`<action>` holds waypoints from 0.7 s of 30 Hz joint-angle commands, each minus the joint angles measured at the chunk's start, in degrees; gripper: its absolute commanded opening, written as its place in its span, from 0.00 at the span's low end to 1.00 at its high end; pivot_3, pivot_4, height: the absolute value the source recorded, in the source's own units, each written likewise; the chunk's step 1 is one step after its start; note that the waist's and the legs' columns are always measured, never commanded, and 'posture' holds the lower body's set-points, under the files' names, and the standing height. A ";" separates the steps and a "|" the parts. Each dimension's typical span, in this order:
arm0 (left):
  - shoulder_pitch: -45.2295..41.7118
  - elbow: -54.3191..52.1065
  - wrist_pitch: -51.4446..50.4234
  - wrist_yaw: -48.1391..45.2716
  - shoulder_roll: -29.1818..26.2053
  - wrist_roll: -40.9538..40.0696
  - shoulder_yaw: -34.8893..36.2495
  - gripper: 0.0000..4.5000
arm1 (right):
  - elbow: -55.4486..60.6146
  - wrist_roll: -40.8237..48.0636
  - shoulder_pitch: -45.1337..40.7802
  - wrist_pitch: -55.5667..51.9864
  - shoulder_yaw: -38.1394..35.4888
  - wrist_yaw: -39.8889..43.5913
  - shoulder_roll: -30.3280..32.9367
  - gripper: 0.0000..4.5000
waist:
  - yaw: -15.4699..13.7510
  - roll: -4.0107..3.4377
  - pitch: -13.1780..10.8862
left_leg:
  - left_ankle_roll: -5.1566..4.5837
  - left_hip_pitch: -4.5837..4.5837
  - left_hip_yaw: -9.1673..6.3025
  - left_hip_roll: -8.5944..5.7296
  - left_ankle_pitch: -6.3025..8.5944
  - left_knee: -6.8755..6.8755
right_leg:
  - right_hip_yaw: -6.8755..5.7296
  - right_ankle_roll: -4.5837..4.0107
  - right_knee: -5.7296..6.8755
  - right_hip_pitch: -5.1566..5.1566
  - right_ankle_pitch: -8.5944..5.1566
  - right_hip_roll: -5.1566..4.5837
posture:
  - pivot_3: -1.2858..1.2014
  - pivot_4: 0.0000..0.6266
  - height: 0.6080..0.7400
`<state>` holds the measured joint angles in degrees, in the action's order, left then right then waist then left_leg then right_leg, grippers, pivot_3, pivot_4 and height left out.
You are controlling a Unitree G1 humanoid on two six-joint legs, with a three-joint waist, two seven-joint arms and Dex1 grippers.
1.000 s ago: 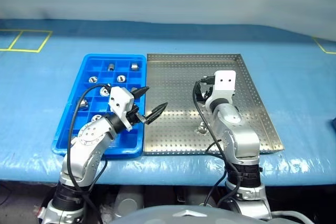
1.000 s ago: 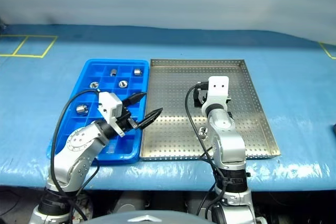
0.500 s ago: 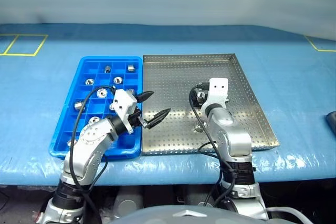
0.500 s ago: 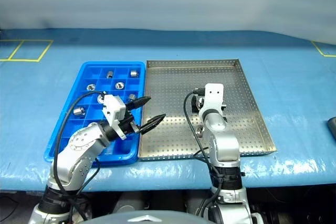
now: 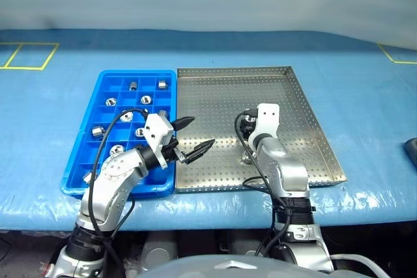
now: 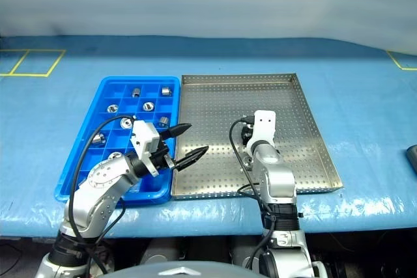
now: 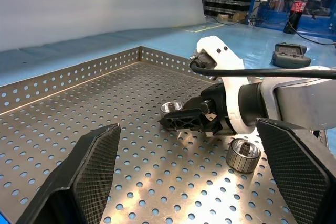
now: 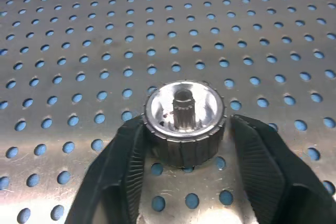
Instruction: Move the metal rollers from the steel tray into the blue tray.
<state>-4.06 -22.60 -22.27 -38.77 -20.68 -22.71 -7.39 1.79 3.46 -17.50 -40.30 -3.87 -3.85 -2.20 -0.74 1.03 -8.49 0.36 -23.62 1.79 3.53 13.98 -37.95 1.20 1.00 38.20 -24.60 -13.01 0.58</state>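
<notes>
So here's where I'm at — my right gripper has its two fingers on either side of one of the metal rollers; it's still closing, not yet clamped on the knurled wall. The roller stands upright on the steel tray, hollow end facing up, so its axis is vertical and I'm closing on it across the middle rather than end to end. From the left wrist view there's a second roller sitting on the perforated floor just beside my right wrist, near the tray's front edge; that one isn't held either.

The thing that matters for the next move: the blue tray lies to my left, touching the steel tray's left rim, so the roller has to go up and across the whole left half of the steel tray — I'd guess lift first, so it clears both rims. My right forearm reaches forward with the wrist tipped down at the tray.

My left gripper hangs wide open and empty over the seam between the two trays, pointing right, toward my right hand; it's actually the one closer to the blue tray. Several compartments over there already hold rollers.
</notes>
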 commanded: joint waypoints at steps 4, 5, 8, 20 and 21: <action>-0.44 -0.83 1.04 -0.22 0.21 -0.19 -0.29 1.00 | -0.52 0.26 -1.35 2.21 -0.07 0.61 0.64 0.38 | 0.01 0.00 0.00 | 0.00 0.01 0.02 0.00 0.00 -0.01 | 0.02 0.01 0.00 0.00 0.00 0.00 | 0.56 0.24 1.00; -0.43 -0.83 1.05 -0.22 0.25 -0.21 -0.29 1.00 | -0.30 0.27 -1.32 2.25 0.08 0.75 0.68 0.38 | 0.00 0.00 0.00 | 0.00 0.01 0.02 0.00 0.00 0.00 | 0.01 0.01 0.00 0.00 0.00 0.00 | 0.56 0.24 1.00; -0.52 -0.72 1.35 -0.12 0.41 0.01 -0.34 1.00 | 1.97 -0.01 -1.32 1.72 1.05 1.25 1.07 0.38 | 0.00 0.00 0.00 | 0.00 0.01 0.02 0.00 0.00 0.01 | 0.02 0.01 0.00 0.00 0.01 0.00 | 0.56 0.24 1.00; 4.80 -3.44 7.93 6.93 1.94 4.44 3.71 1.00 | 19.47 5.19 -5.62 -11.60 9.54 14.96 10.14 0.38 | -0.62 -0.03 -0.02 | -0.01 0.03 -0.01 0.02 0.00 0.10 | 0.01 -0.01 -0.01 -0.02 -0.01 0.03 | 0.61 0.24 1.00; 5.77 -3.93 8.49 7.42 1.89 4.60 4.45 1.00 | 19.79 5.51 -6.07 -12.23 10.36 15.80 10.61 0.38 | -0.94 -0.02 -0.02 | -0.01 0.02 -0.03 0.02 0.00 0.10 | -0.02 -0.02 -0.01 -0.02 -0.01 0.03 | 0.62 0.24 1.00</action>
<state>1.17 -23.07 -16.09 -32.22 -18.45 -18.49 -4.67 18.66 7.74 -22.11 -51.77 5.28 10.29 8.00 -1.68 1.01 -8.51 0.35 -23.61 1.73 3.56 13.98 -37.85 1.15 0.97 38.19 -24.62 -13.03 0.60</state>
